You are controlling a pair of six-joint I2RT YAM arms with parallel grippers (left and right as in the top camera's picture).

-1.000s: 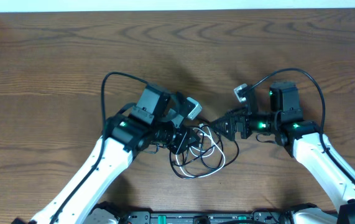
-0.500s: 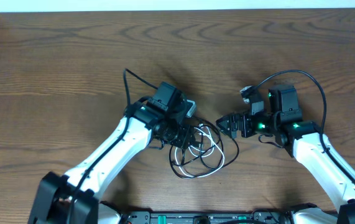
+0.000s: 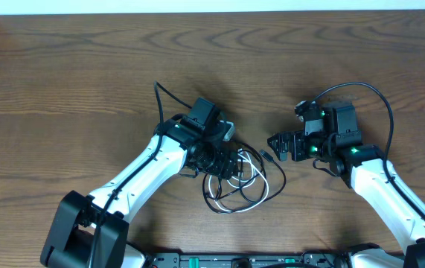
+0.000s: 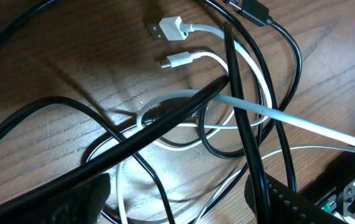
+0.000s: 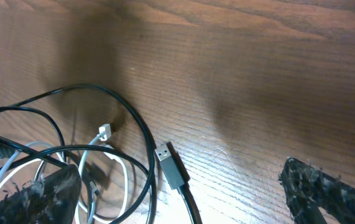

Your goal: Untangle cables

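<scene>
1. While the two arms face each other across it, the cables [image 3: 243, 182] lie in one loose tangle at about 6 o'clock from the centre of the table [image 3: 63, 67], overhead view.
2. Jaws of the left gripper [image 4: 177, 190] stand apart, straddling black and white loops; nothing clamped.
3. Jaws of the right gripper [image 5: 177, 174] stand wide apart, empty, near the tangle at its 2 o'clock.
4. Two white plugs [image 4: 165, 29] lie side by side at 12 o'clock in the left wrist view, clear of the black strands.
5. One black plug [image 5: 172, 167] lies flat on the wood, tip toward 11 o'clock, right wrist view.
</scene>
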